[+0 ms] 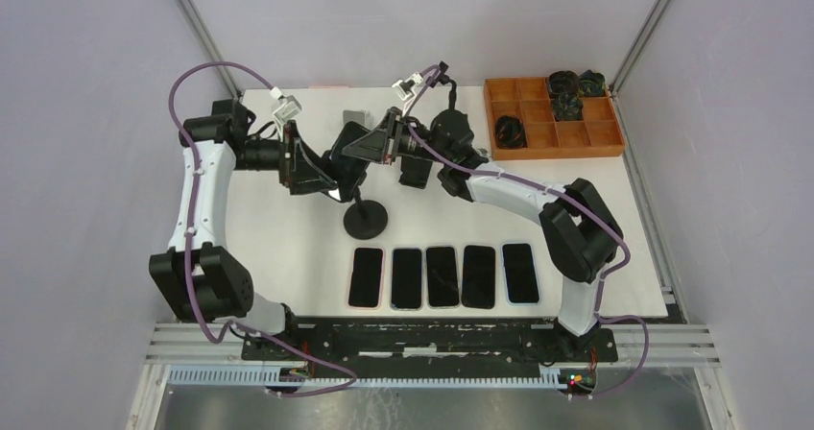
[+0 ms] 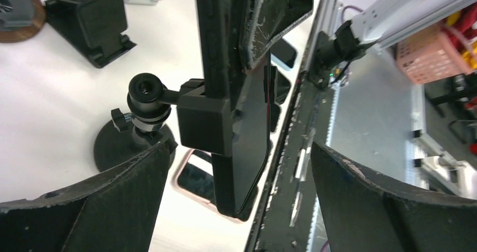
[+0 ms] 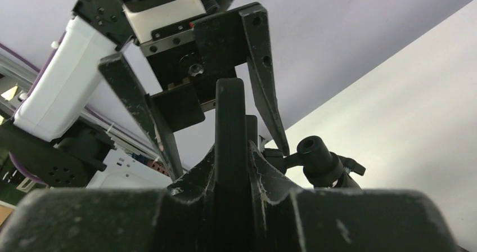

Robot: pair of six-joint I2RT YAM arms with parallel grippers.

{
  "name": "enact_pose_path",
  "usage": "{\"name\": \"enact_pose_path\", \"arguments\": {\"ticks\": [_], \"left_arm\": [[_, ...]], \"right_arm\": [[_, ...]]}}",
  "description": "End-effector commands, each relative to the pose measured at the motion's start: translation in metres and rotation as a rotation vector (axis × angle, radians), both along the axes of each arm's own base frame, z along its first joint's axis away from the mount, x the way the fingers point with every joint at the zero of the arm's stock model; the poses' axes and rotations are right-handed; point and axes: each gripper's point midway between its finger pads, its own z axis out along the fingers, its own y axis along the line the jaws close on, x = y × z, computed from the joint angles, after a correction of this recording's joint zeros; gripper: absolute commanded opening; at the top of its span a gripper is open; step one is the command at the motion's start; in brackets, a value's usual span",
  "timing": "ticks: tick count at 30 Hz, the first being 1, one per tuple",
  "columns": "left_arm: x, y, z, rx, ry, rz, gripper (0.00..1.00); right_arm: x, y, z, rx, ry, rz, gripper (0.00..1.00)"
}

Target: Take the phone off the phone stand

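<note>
With the slim black phone (image 2: 253, 128) clamped in the black ball-jointed stand (image 2: 205, 122) above the white tabletop (image 2: 50, 94), the right tool (image 3: 230, 193) pinching its edge and the left tool (image 2: 241, 151) spread, gripping nothing, a pull may topple the unbraced stand.

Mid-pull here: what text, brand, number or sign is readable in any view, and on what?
No text can be read in any view.
The phone in the phone stand: dark glass, no logo visible.
The row of five phones: blank dark screens.
The orange tray: no label visible.
</note>
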Motion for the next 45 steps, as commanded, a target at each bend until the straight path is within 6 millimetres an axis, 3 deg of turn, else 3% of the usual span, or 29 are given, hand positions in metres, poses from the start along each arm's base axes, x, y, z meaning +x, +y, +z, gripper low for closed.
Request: {"name": "enact_pose_path", "arguments": {"ticks": [1,5,9,14,18,22,28,31,37,45], "left_arm": [[0.002,0.011,-0.001,0.122,-0.125,0.049,1.0],[-0.001,0.018,-0.012,0.2,-0.163,0.063,1.0],[0.005,0.021,-0.014,0.218,-0.134,0.109,1.0],[0.051,0.035,-0.015,0.243,-0.112,0.341,1.0],[0.07,0.039,-0.012,0.255,-0.127,0.457,1.0],[0.067,0.024,-0.013,0.265,-0.167,0.406,1.0],[0.066,0.011,-0.038,0.283,-0.138,0.388,1.0],[0.06,-0.006,-0.025,0.215,-0.166,0.325,1.0],[0.017,-0.034,0.006,0.092,-0.28,0.083,1.0],[0.016,-0.035,0.003,0.104,-0.31,0.085,1.0]], "right_arm": [[-0.002,0.0,0.064,0.075,-0.149,0.028,0.0],[0.008,-0.004,0.081,0.071,-0.165,0.034,0.0],[0.025,-0.02,0.107,0.093,-0.177,-0.001,0.0],[0.042,-0.036,0.125,0.051,-0.185,-0.058,0.0],[0.046,-0.039,0.128,0.014,-0.18,-0.071,0.0],[0.045,-0.042,0.135,0.024,-0.153,-0.065,0.0],[0.037,-0.045,0.144,0.043,-0.132,-0.047,0.0],[0.029,-0.046,0.143,0.062,-0.115,-0.021,0.0],[0.011,-0.05,0.153,0.143,-0.087,0.056,0.0],[-0.015,-0.051,0.166,0.213,-0.063,0.144,0.0]]}}
